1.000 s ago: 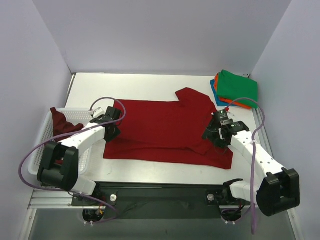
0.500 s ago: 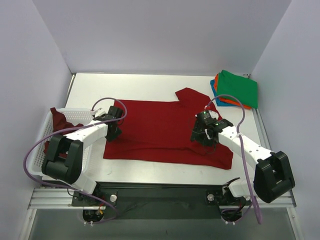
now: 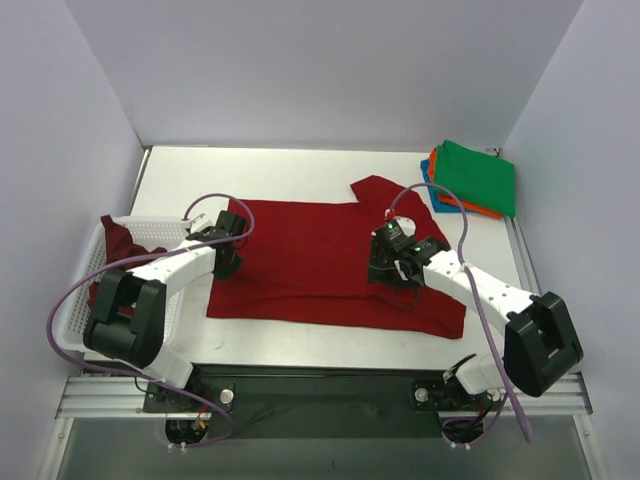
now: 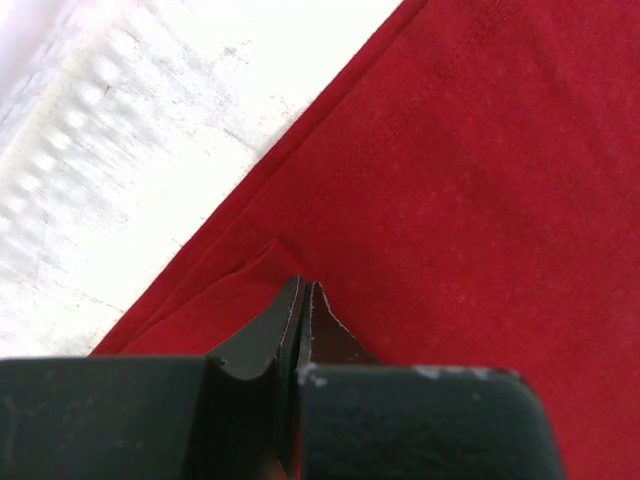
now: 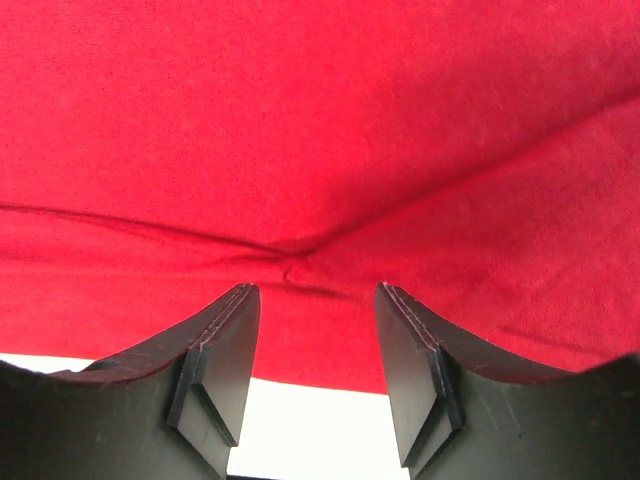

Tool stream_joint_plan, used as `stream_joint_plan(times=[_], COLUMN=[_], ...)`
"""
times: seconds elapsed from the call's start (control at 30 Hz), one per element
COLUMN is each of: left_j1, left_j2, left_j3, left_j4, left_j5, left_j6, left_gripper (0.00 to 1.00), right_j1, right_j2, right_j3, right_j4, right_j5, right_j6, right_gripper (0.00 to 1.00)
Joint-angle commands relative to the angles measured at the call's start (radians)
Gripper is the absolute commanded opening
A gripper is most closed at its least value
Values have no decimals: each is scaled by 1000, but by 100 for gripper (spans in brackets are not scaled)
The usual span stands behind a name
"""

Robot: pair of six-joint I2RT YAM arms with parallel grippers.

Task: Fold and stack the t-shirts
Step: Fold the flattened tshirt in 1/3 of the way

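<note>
On the white table (image 3: 300, 170), the left gripper (image 4: 303, 290) pinches the left edge of the red shirt (image 3: 320, 260), while the right gripper (image 5: 315, 292) hangs released above it.

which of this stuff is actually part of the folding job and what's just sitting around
Part of the job:
red t-shirt, spread flat
maroon t-shirt, in the basket
green t-shirt, orange t-shirt and blue t-shirt, folded and stacked at the far right

Just lying about:
white mesh basket
purple cables
</note>
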State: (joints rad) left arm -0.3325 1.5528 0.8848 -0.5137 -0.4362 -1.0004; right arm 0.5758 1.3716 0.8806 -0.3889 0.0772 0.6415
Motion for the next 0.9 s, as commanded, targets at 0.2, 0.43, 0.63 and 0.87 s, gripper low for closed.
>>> stream_joint_plan(times=[0.2,0.43,0.63,0.87], left_j1=[-3,-2,-2,-3], left_j2=[-37,-49,-46,-42], left_j3=[19,19,17,17], left_j4=[34,32,35,23], left_j5=[10,13,16,-1], left_j6=[26,34,40,26], left_gripper=[0,0,0,22], right_j1=[50,81,82,84], right_j2=[102,153,187,173], right_j3=[18,31,29,24], right_j4=[8,18,13,8], right_j5=[52,62,85,93], right_j6=[-52,-20,-3,3], right_gripper=[40,37,31,27])
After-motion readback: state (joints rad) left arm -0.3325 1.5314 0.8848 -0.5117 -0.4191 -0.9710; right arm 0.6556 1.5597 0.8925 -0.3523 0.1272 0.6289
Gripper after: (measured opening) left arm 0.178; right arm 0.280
